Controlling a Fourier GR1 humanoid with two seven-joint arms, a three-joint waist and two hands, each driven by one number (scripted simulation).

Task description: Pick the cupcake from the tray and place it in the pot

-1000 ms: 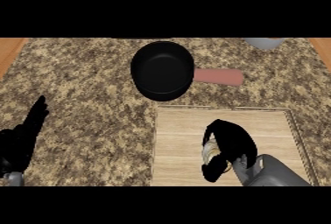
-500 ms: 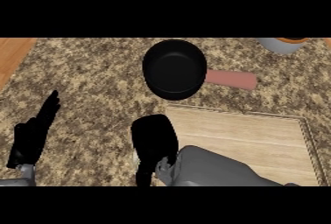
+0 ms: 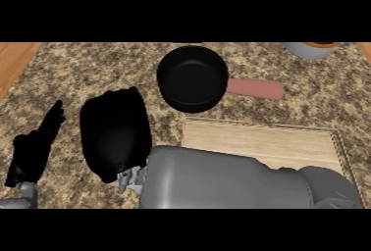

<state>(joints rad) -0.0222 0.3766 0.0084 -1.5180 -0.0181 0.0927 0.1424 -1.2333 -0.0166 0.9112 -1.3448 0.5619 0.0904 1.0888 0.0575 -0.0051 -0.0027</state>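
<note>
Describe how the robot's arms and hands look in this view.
Both hands are matte black. The right robot hand is a broad, rounded black shape on a bulky, smooth light-grey forearm, with small grey metallic parts at the wrist. The left robot hand is slimmer and dark, ending in a small grey wrist piece. No cables or markings show.

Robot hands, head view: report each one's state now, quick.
Left robot hand: open, fingers straight, holding nothing, at the left edge.
Right robot hand: back toward the camera, fingers hidden; cannot tell, no cupcake visible.
</note>
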